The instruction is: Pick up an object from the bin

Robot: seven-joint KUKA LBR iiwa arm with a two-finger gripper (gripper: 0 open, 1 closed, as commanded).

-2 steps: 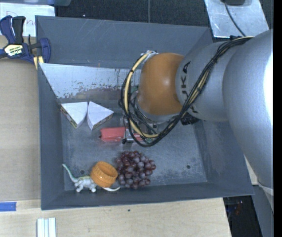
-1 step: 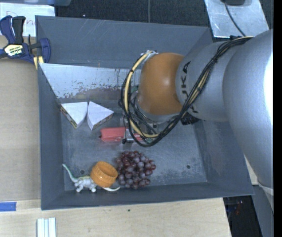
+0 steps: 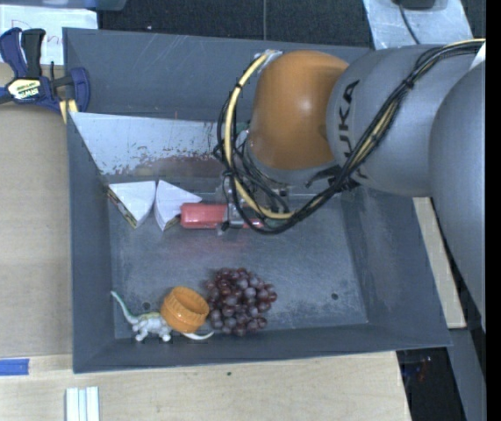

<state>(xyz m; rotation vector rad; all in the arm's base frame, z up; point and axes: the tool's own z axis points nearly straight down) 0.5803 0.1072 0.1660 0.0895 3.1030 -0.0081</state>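
Note:
My gripper point(image 3: 233, 210) reaches down under the arm's orange cover at the back middle of the bin, mostly hidden by the cover and cables. Its tip is at the right end of a small red rectangular block point(image 3: 203, 216) that lies flat on the bin floor. Whether it touches the block I cannot tell. Just left of the block are two white wedge-shaped pieces point(image 3: 169, 203), point(image 3: 132, 198) against the back-left wall.
At the front of the bin lie a bunch of dark purple toy grapes point(image 3: 240, 301), an orange ring-shaped cup point(image 3: 185, 310) and a small white lizard figure point(image 3: 149, 325). The arm and its cables cover the bin's right back part.

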